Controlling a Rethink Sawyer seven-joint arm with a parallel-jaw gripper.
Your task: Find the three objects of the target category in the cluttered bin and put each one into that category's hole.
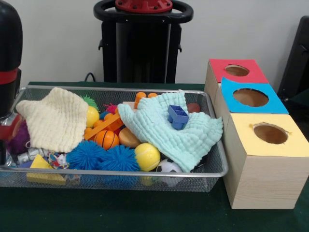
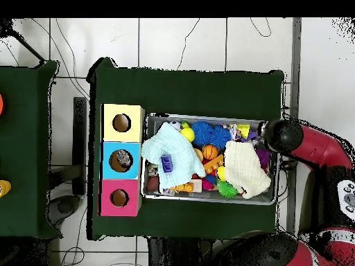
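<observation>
Over at the left end of the wire bin [image 1: 212, 171], as seen from across the tabletop [image 1: 145, 212], the arm [image 1: 9, 53] drops straight down, and the pincer itself is out of the picture past its left edge, so I honestly can't tell if it's open, shut or holding anything. From above, the arm's black end [image 2: 281, 135] sits right at that same short end of the bin.

Right by where the arm goes down there's a crinkly clear thing [image 1: 26, 155] against the front wall, maybe one of the bottles, but it's too buried to call. Next to it is a yellow wedge [image 1: 42, 170], then two blue spiky balls [image 1: 104, 157], a yellow ball [image 1: 147, 156] and a small basketball [image 1: 107, 139]. A cream knit cloth [image 1: 53, 118] covers the left part of the pile, and a mint cloth [image 1: 169, 128] with a little blue block [image 1: 177, 116] on it covers the right.

Just beside the bin's other end stand three wooden boxes with holes: yellow top [image 1: 270, 134], blue top [image 1: 251, 96], red top [image 1: 236, 70].
</observation>
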